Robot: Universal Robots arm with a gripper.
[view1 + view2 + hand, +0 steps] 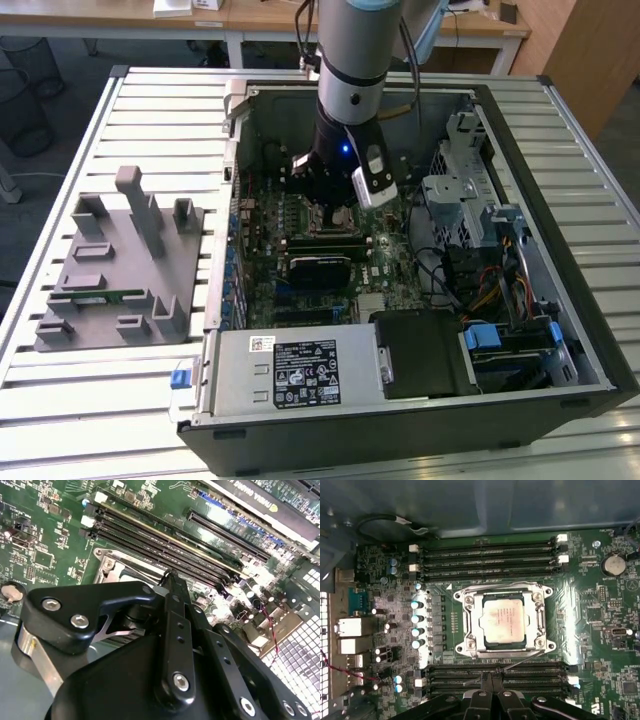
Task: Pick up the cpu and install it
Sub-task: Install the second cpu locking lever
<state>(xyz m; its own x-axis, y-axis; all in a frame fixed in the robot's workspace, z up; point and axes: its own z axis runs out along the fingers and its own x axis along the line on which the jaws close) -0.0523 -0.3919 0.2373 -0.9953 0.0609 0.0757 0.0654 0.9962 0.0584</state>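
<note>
The arm comes down nearly upright from the top of the exterior view, its silver wrist section above a black one with a small blue light. A white-and-black camera block sits on the wrist's side toward the exterior view's right. The gripper points straight down. In the first wrist view the gripper shows two black fingers that seem pressed together at the tips, holding nothing. In the second wrist view its black linkage fills the foreground.

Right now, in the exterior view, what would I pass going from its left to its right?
Grey parts holder → computer case wall → motherboard → gripper above the board → drive cage.
</note>
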